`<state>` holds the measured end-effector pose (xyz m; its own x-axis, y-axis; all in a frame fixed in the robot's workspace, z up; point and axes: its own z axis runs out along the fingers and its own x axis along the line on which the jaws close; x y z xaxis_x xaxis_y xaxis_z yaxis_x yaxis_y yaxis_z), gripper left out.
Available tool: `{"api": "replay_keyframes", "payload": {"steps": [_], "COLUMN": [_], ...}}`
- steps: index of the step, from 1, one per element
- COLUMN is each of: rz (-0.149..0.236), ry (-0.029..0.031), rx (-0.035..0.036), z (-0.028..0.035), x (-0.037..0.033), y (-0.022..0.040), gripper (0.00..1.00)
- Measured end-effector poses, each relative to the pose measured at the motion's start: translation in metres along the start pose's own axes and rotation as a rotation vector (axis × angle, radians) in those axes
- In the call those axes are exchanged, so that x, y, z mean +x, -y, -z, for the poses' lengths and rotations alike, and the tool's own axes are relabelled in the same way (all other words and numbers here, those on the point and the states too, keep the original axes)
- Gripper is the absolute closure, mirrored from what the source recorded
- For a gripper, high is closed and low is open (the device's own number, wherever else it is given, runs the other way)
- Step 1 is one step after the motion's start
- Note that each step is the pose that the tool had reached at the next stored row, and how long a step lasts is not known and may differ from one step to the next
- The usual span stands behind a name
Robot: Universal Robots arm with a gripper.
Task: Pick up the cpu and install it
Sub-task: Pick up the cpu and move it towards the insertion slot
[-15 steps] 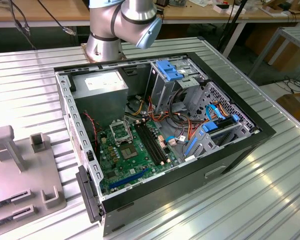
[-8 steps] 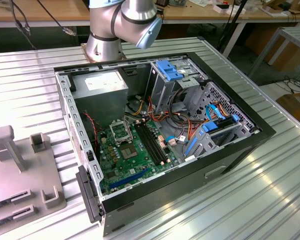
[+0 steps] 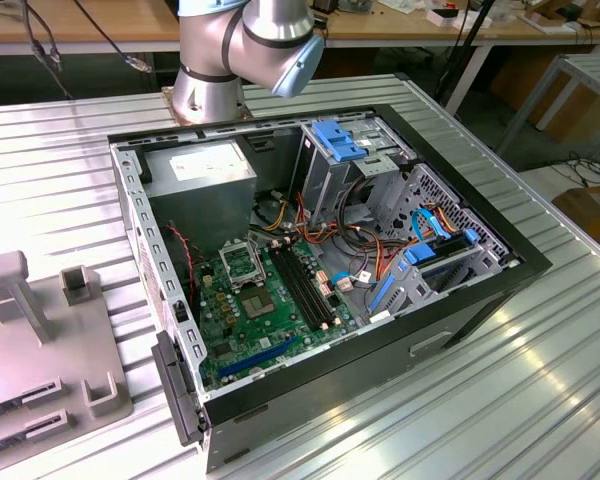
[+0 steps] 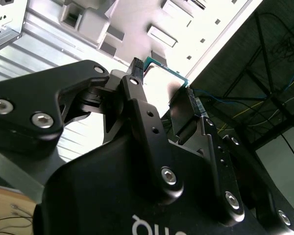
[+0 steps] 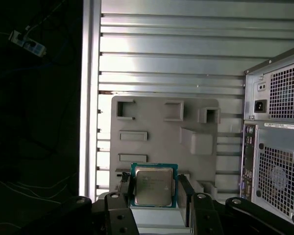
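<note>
**Chip in the jaws, out by the fixture plate**

In the first wrist view the gripper [image 5: 154, 192] has the cpu [image 5: 153, 184] pinched between its two black fingers [image 5: 124, 189], one pressed on each of two opposite edges. The silver-grey lid faces that camera flat on, with the green rim showing round it. The chip is square, so there is no long axis to call, and its gripped sides run in line with the fingers. In the second wrist view the cpu [image 4: 164, 72] sits at a slant between the fingertips, its green rim catching the light.

Behind the chip lies the grey fixture plate [image 5: 164, 142] with its pockets, resting on the ribbed metal table [image 5: 161, 63]. It looks lifted off the plate, though that is hard to judge from here.

In the exterior view the open computer case [image 3: 480, 290] lies on the table, with the plate to the exterior view's left of it. Inside, the silver-framed socket [image 3: 242, 265] sits on the green motherboard [image 3: 230, 330], and the long memory slots [image 3: 305, 285] lie just beside it. The arm [image 3: 245, 45] rises behind the case.
</note>
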<state>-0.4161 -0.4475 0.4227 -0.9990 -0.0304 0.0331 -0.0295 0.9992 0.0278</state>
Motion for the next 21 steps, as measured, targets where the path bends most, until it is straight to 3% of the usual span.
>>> {"api": "replay_keyframes", "payload": {"steps": [21], "rz": [0.0], "ry": [-0.0001], "rx": [0.0001], "z": [0.0002], "x": [-0.013], "y": [0.001], "gripper": [0.53]}}
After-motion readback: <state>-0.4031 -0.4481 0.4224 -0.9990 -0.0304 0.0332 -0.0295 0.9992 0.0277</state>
